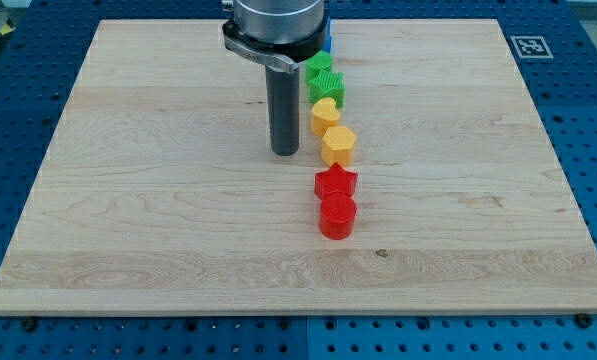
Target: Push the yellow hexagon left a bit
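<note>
The yellow hexagon [338, 145] sits near the middle of the pale wooden worktop [128, 200], in a close column of blocks. A yellow heart [324, 116] touches it above; a red star [335, 183] lies just below, then a red cylinder [337, 216]. Bare grained wood spreads wide to the view's left. My tip [285, 152] stands just left of it, apart. No fingers exist here. Two green blocks [325, 80] and a blue one [329, 40] continue upward.

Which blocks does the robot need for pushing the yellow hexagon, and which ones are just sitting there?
Needed for the job:
- yellow hexagon
- my tip, just to the view's left of the yellow hexagon

Just lying about:
- yellow heart
- two green blocks
- blue block, mostly hidden behind the arm
- red star
- red cylinder
- wooden board
</note>
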Robot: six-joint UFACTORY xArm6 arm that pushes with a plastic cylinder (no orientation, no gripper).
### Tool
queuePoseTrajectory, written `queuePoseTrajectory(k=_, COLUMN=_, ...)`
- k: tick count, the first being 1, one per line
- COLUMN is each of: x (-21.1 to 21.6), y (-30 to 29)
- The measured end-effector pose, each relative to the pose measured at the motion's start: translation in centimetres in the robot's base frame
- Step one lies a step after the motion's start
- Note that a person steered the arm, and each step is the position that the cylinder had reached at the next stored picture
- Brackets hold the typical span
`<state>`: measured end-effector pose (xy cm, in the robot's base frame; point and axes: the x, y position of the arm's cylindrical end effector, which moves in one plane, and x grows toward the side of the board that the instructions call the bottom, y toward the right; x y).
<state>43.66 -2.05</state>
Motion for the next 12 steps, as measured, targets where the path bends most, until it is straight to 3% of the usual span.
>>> queuePoseTrajectory(k=2, x=1.9, y=-0.5)
queuePoseTrajectory(k=5, x=13.3, y=-0.8)
queuePoseTrajectory(k=7, x=16.9, y=4.6)
queuePoseTrajectory(k=8, x=15.3, y=8.7)
queuePoseTrajectory(k=11, x=1.0, y=12.1)
queuePoseTrajectory(k=12, x=1.0, y=12.1)
